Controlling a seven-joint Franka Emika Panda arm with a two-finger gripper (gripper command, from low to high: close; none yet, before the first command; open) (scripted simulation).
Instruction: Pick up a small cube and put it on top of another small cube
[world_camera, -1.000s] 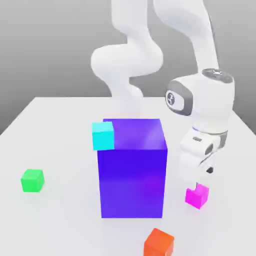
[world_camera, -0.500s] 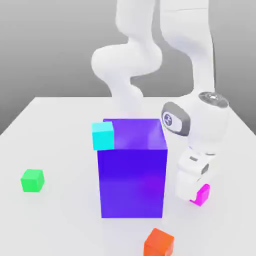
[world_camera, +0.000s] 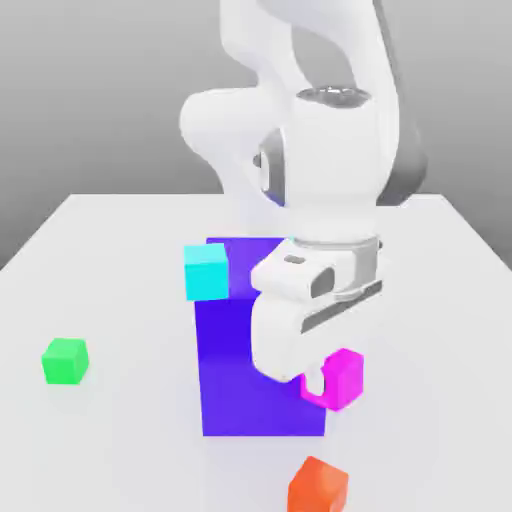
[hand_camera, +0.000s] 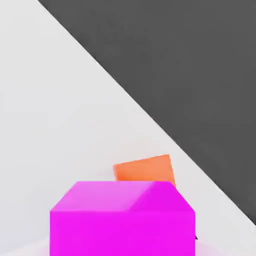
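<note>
My gripper (world_camera: 322, 383) is shut on the small magenta-pink cube (world_camera: 343, 379) and holds it off the table, in front of the big blue-purple block (world_camera: 262, 400). The hand view has that magenta cube (hand_camera: 122, 220) close up. The small bright green cube (world_camera: 65, 360) rests on the white table far off at the exterior view's left, well apart from the gripper.
A cyan cube (world_camera: 206, 271) sits by the blue-purple block's upper left corner. An orange cube (world_camera: 318, 487) lies on the table near the front edge, just below the held cube, and the orange cube (hand_camera: 146, 170) is also beyond it in the hand view. The white table (world_camera: 110, 240) stretches around.
The gripper closed on the magenta cube at the block's right, lifted it off the table and carried it leftward in front of the block. The arm swung toward the camera.
</note>
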